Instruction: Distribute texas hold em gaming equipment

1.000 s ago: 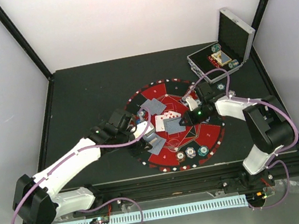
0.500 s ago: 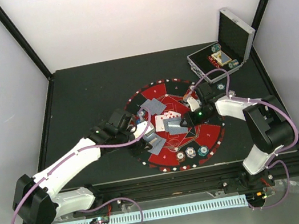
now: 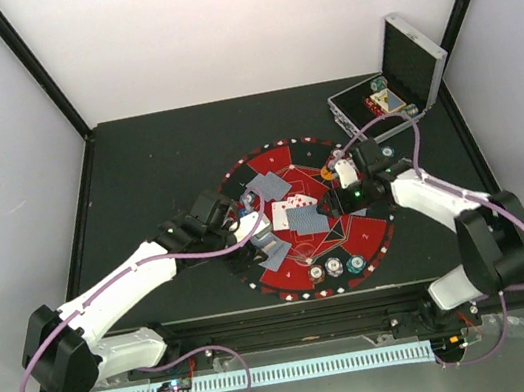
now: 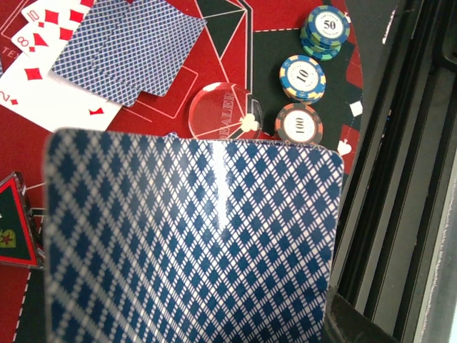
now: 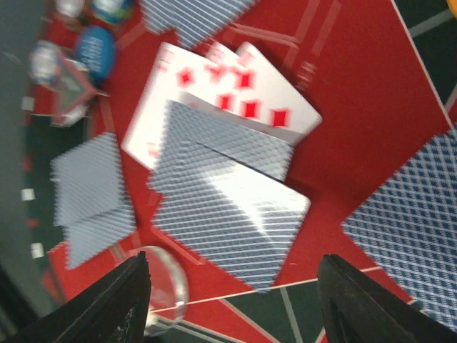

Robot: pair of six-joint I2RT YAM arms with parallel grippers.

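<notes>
A deck of blue-backed playing cards fills the left wrist view, and my left gripper is shut on it over the mat's left side. Its fingers are hidden behind the deck. Past the deck lie three chip stacks, a clear dealer disc and face-up diamond cards. My right gripper is open above the mat's centre, with nothing between its fingers. Below it a face-down card rests on the face-up cards. A blue disc and a triangle marker lie beyond.
The round red-and-black mat lies mid-table, with chip stacks at its near rim. A silver case stands open at the back right with chips inside. The right arm reaches in from the right.
My right gripper has opened and drawn back to the right, leaving a face-down card on the centre cards. The left arm and its deck of cards have not moved.
</notes>
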